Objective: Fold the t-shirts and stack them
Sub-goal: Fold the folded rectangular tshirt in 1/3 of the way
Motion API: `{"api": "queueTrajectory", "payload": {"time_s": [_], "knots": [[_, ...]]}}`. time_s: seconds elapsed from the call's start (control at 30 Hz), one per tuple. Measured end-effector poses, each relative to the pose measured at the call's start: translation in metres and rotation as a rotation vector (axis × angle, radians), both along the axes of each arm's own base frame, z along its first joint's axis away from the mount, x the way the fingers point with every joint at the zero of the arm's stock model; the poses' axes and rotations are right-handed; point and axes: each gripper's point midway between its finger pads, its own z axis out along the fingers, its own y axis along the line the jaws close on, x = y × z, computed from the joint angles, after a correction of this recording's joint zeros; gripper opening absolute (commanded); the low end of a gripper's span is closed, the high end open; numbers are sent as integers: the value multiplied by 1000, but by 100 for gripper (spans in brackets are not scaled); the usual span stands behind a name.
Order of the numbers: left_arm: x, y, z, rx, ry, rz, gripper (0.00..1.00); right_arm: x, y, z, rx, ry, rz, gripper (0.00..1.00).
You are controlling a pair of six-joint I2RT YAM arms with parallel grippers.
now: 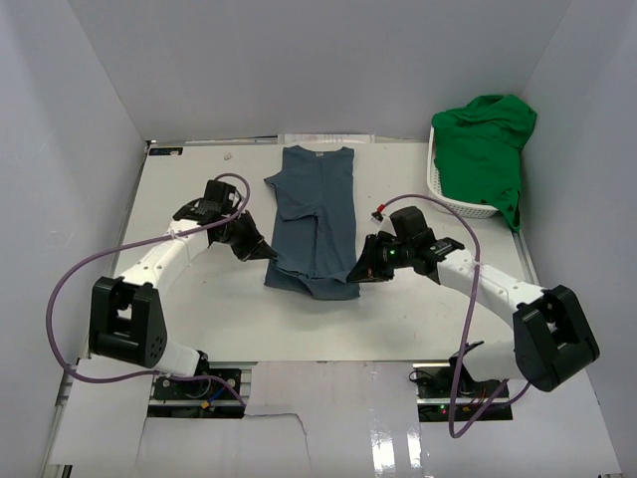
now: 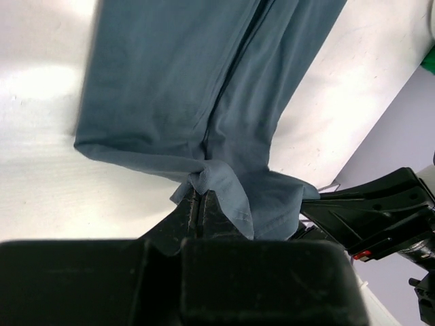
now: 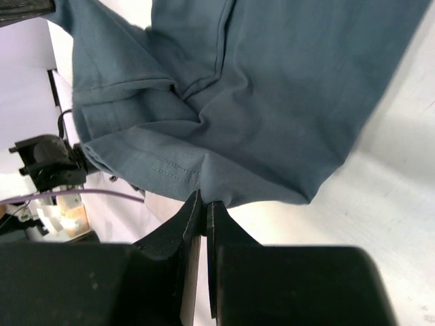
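The slate-blue t-shirt (image 1: 317, 214) lies lengthwise on the white table, neck label at the far end, both long sides folded in to a narrow strip. My left gripper (image 1: 269, 252) is shut on the shirt's near left hem corner (image 2: 204, 178). My right gripper (image 1: 356, 275) is shut on the near right hem (image 3: 204, 182). Both pinch the cloth at the fingertips, and the near edge bunches and lifts between them. The bright green t-shirt (image 1: 483, 149) lies heaped in the basket at the far right.
A white lattice basket (image 1: 460, 202) stands at the far right corner of the table (image 1: 199, 319), the green cloth draping over its rim. A small red-and-black cable connector sits on my right arm, right of the blue shirt. Grey walls close in the sides and back.
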Motion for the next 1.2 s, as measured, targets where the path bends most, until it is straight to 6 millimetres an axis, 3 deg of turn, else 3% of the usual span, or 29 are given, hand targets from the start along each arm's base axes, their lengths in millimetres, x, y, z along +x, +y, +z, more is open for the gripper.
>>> {"api": "queueTrajectory", "payload": {"time_s": [0.2, 0.63, 1.0, 1.2], "knots": [[29, -4, 4, 9, -25, -3, 0, 30, 2, 3, -47, -41, -7, 8], [52, -3, -3, 42, -35, 8, 0, 88, -3, 4, -138, -135, -30, 8], [94, -5, 6, 53, -90, 34, 0, 121, -9, 7, -172, -170, -53, 8], [104, -3, 9, 69, -112, 48, 0, 132, -7, 7, -178, -177, -51, 8]]}}
